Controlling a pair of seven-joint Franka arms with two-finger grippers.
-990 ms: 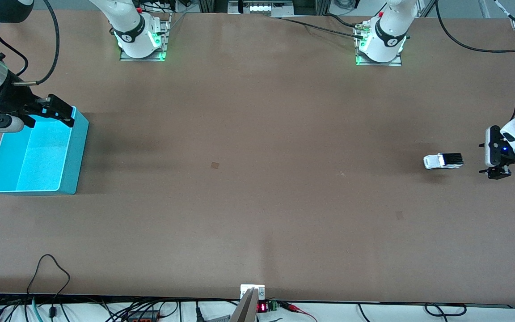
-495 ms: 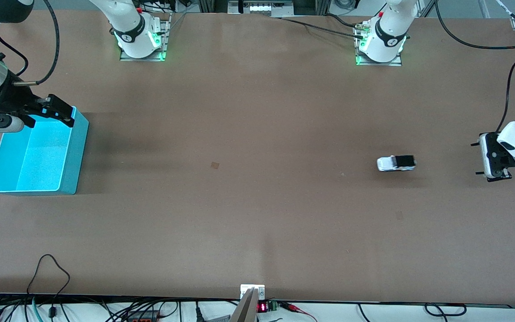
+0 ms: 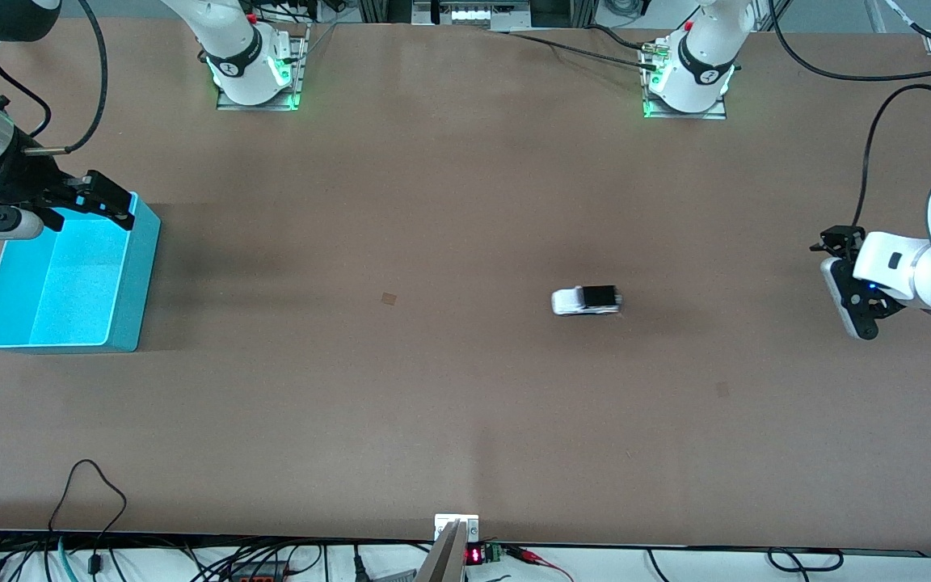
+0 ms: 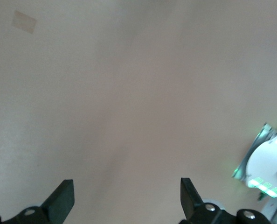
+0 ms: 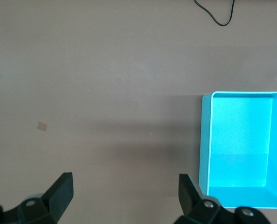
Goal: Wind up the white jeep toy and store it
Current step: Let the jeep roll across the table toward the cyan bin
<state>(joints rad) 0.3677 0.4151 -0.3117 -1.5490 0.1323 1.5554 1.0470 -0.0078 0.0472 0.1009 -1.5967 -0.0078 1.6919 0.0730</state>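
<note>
Judging by its look, we take the jeep (image 3: 586, 301) for a light, stiff plastic toy on free-rolling wheels, so it will scoot off at any sideways nudge. We would pinch it across its flat flanks, below the black roof, and come straight down so neither finger pushes first. It is rolling toward the bin, alone near the middle of the table (image 3: 465, 420), somewhat toward the left arm's end, well apart from both grippers and from the bin (image 3: 139, 267).

Our left gripper (image 3: 844, 284) hangs over the table's edge at its own end, fingers spread wide and holding nothing; its wrist view shows mostly bare tabletop, with a white arm base in the corner. Our right gripper (image 3: 86, 202) waits over the bin's rim, fingers likewise wide apart and empty.

We see a smooth, flat, brown surface, which gives the wheels little to catch on. We have plenty of room: nothing else lies near the jeep, and the bin is open-topped and empty.
</note>
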